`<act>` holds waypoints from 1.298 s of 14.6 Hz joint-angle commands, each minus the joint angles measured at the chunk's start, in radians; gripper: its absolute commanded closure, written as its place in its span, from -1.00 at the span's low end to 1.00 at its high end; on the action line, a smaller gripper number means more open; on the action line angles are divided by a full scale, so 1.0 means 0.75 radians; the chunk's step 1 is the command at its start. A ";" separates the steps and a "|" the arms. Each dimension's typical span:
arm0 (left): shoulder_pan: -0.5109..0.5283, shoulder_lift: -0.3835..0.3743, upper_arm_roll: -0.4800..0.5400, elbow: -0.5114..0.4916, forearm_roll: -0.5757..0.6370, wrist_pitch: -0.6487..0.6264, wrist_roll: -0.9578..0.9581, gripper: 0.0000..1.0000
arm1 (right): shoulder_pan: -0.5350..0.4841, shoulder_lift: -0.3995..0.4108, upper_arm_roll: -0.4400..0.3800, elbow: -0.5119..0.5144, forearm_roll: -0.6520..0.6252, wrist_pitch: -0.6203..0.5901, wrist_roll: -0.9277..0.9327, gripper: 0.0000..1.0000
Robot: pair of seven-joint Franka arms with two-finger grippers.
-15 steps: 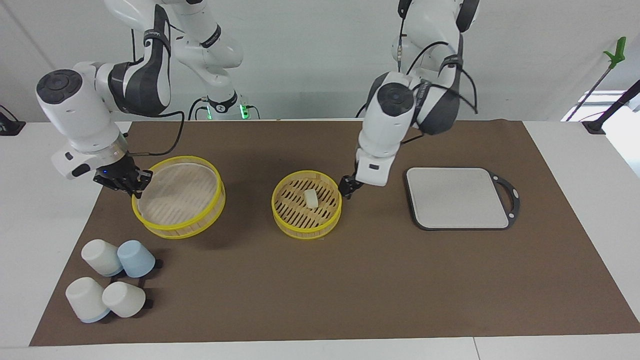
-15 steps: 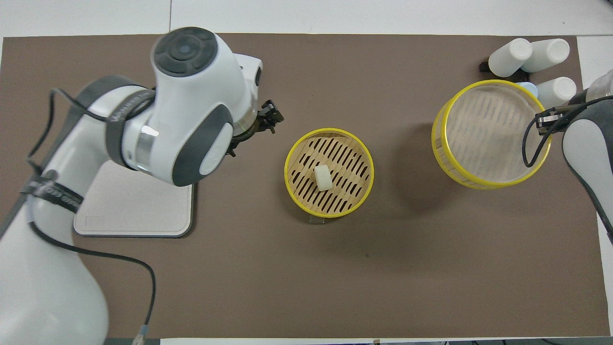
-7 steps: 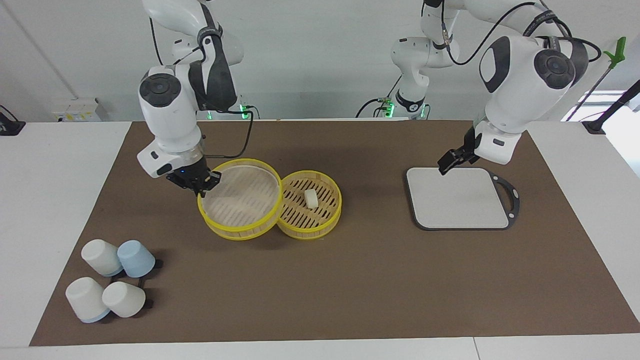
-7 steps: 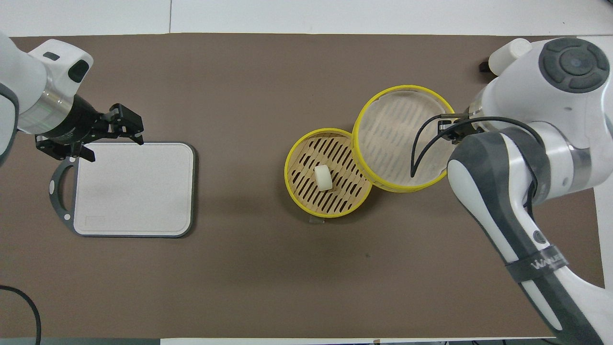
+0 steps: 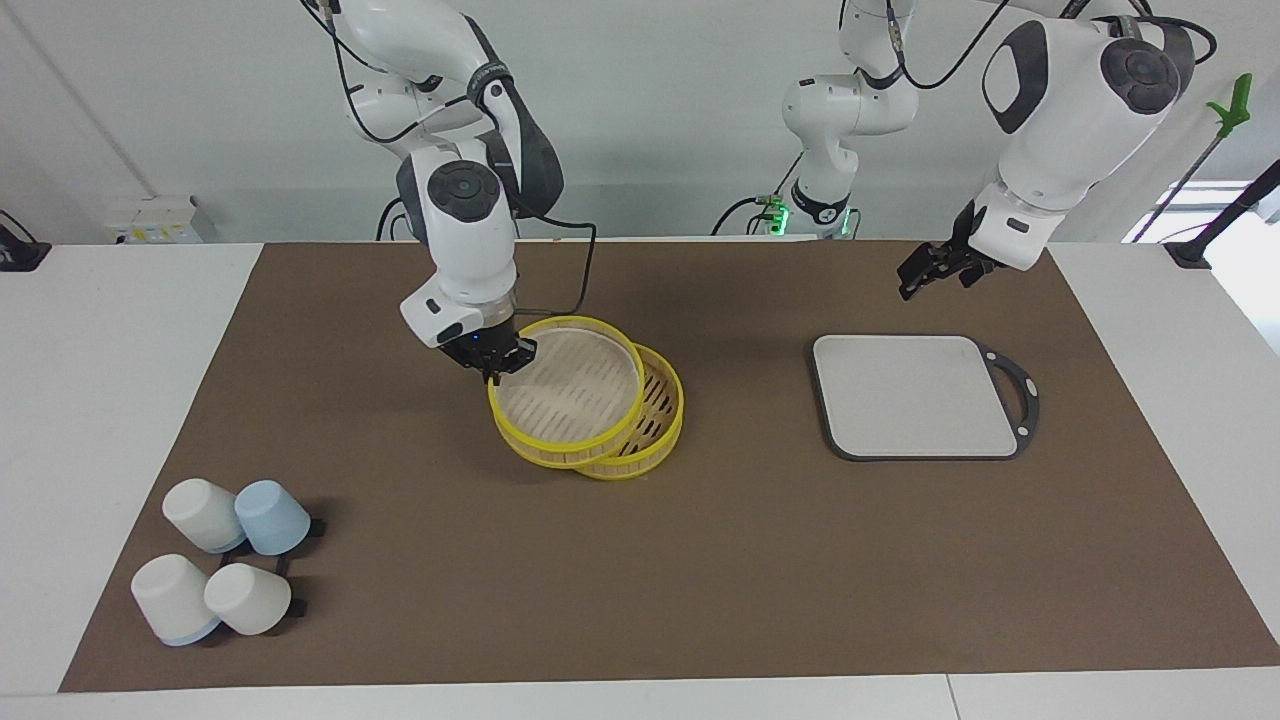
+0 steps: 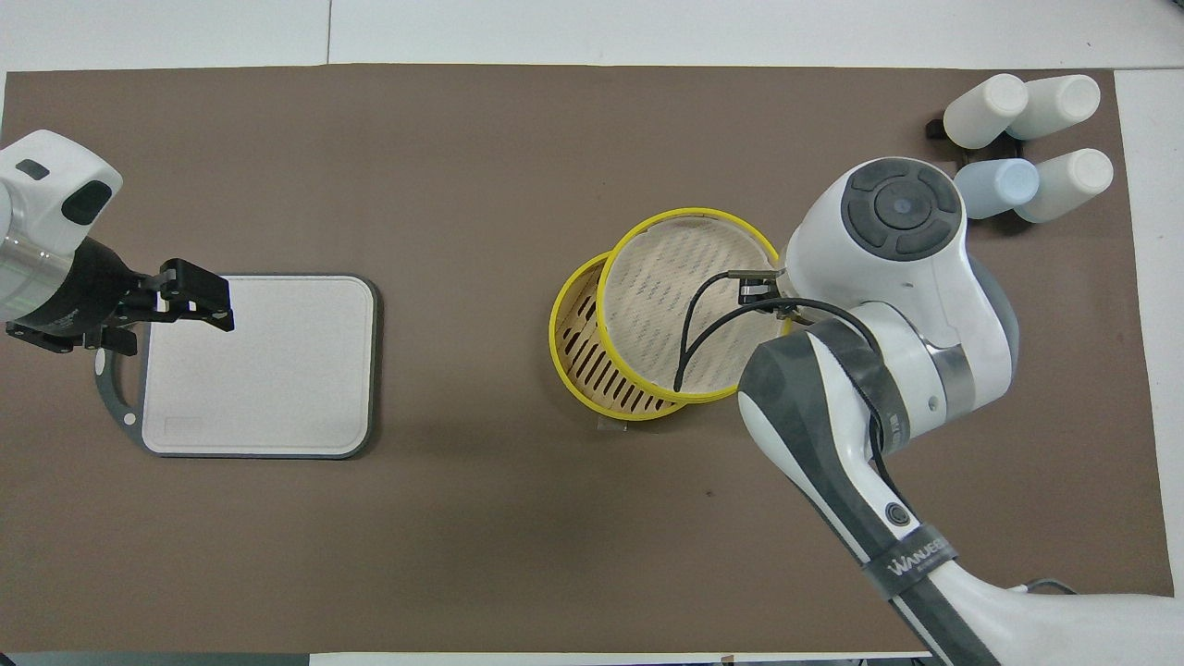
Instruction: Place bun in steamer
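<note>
Facing view shows our right gripper (image 5: 497,362) clamped on the rim of the upper steamer tier (image 5: 566,388), which it holds tilted over the lower tier (image 5: 655,425); the two overlap but are not yet lined up. We cannot see the bun now: the upper tier covers most of the lower floor, so we judge it lies hidden in the lower tier. The overhead view agrees, with only a crescent of slatted floor (image 6: 597,370) showing. Our left gripper (image 5: 930,268) waits in the air over the mat near the grey board (image 5: 915,395), jaws apart and empty. We judge the tier light and fairly stiff, but thin-walled, so a hold on the yellow rim suits it and a hard squeeze could warp it. The bun looks soft and easily dented; the tier should seat on the lower rim without pressing it. Four cups (image 5: 225,565) stand close together.
</note>
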 commanded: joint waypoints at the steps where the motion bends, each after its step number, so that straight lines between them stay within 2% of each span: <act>1: 0.029 -0.020 -0.006 -0.033 0.017 0.020 0.096 -1.00 | 0.023 -0.027 0.003 -0.034 0.051 0.030 0.050 1.00; 5: 0.039 -0.023 0.031 0.001 0.015 0.008 0.188 -1.00 | 0.062 -0.035 0.005 -0.124 0.067 0.140 0.113 1.00; 9: 0.039 -0.025 0.039 0.006 0.015 -0.002 0.223 -1.00 | 0.109 -0.023 0.007 -0.134 0.075 0.175 0.174 1.00; 19: 0.029 -0.027 0.051 0.004 0.015 -0.004 0.229 -1.00 | 0.109 -0.033 0.007 -0.196 0.075 0.232 0.175 1.00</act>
